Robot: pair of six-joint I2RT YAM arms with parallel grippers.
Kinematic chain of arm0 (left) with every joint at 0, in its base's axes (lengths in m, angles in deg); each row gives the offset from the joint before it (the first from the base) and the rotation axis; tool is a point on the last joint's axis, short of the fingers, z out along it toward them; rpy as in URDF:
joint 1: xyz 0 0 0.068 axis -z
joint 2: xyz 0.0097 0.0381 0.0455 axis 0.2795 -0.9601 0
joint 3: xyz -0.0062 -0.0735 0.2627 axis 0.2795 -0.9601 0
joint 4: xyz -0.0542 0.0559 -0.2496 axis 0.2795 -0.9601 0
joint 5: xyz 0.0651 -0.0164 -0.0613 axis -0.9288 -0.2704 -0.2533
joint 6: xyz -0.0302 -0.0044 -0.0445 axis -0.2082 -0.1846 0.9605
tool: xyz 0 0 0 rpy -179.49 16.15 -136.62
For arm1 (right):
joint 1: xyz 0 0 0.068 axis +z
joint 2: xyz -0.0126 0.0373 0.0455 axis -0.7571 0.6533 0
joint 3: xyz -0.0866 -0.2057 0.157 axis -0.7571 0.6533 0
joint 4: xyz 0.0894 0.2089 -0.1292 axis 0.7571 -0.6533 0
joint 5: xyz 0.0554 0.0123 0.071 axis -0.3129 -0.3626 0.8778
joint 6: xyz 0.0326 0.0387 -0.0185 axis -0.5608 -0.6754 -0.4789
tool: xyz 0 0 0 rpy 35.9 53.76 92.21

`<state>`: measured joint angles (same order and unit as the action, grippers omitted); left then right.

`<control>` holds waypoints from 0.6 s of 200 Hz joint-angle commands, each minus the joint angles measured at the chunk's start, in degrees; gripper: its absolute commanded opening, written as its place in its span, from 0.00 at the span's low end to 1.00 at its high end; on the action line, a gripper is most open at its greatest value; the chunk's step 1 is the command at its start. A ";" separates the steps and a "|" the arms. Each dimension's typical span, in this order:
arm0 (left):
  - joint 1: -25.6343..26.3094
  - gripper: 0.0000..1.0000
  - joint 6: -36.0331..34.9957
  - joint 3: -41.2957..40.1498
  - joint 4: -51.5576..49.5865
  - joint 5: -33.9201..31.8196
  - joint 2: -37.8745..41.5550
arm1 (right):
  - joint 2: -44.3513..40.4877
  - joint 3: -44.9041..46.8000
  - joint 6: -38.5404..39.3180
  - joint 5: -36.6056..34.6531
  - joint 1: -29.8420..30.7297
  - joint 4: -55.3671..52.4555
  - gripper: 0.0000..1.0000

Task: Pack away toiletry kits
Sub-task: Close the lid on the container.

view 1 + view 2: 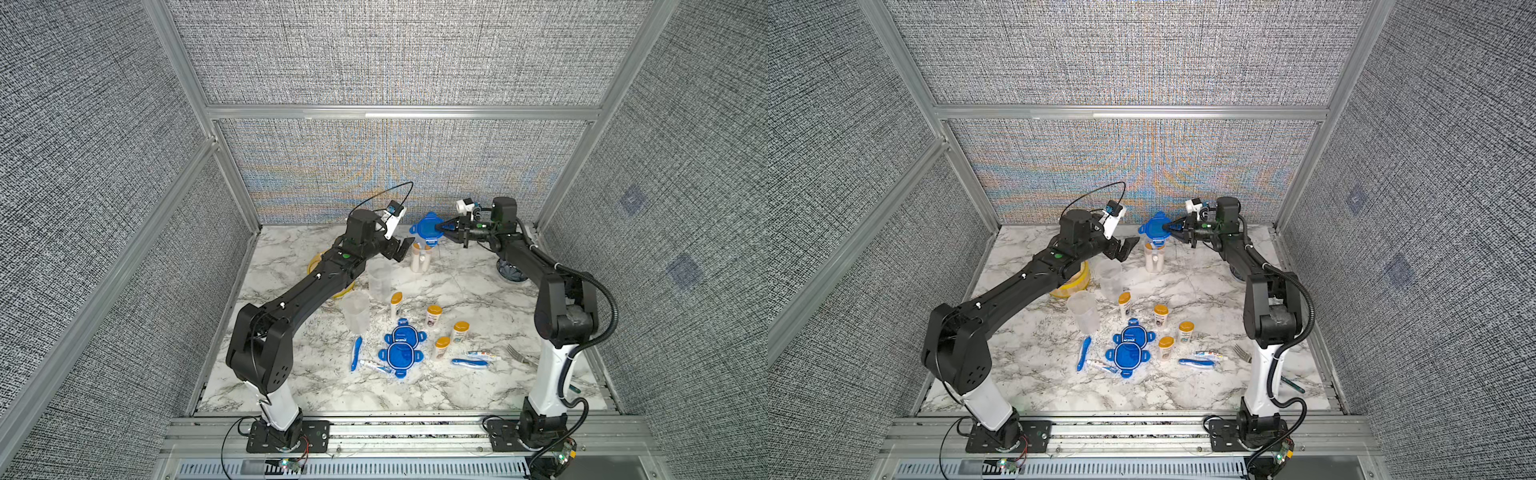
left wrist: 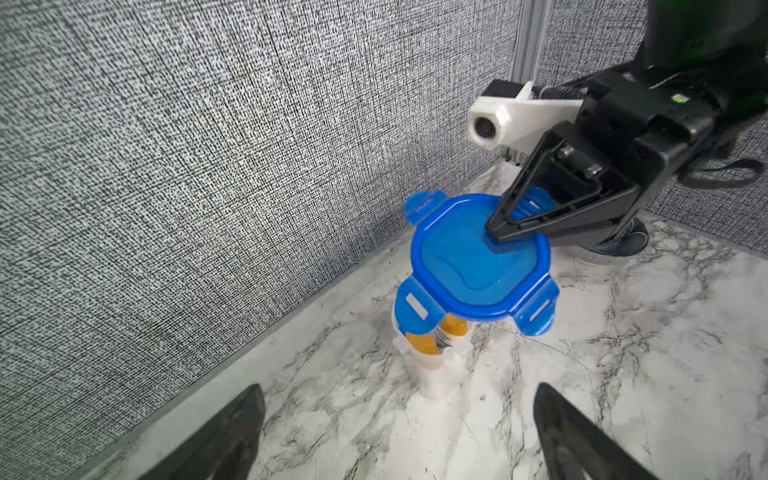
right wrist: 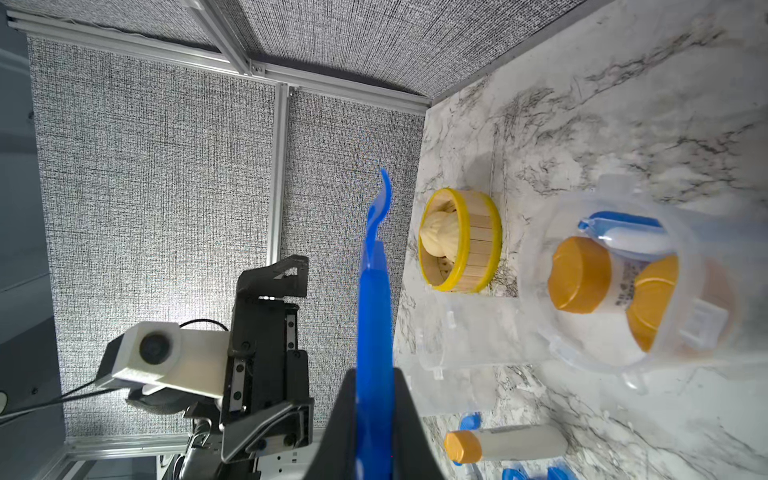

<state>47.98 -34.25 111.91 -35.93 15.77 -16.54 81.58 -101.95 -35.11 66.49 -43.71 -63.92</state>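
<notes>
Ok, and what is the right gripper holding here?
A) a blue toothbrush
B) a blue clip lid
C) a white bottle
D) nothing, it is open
B: the right gripper is shut on the edge of a blue lid, which it holds over the tub at the back of the table.

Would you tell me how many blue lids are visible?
3: one blue lid held by the right claw over the filled tub; two more overlapping on the table.
</notes>
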 commanded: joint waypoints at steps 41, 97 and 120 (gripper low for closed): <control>-0.01 0.98 2.62 11.11 -8.71 -2.15 -8.05 | 3.85 -2.16 -0.56 0.29 0.69 0.87 0.00; -0.01 0.95 0.62 19.64 -14.09 -4.92 -15.13 | 6.39 -3.06 -2.69 -1.17 1.29 2.89 0.00; -0.01 0.94 -0.39 21.60 -15.53 -5.67 -16.75 | 6.93 -2.51 -3.93 -1.64 1.82 4.38 0.00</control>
<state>47.98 -33.34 131.78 -49.22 11.31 -32.12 88.25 -104.44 -37.43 65.39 -42.36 -62.66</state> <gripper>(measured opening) 0.945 0.106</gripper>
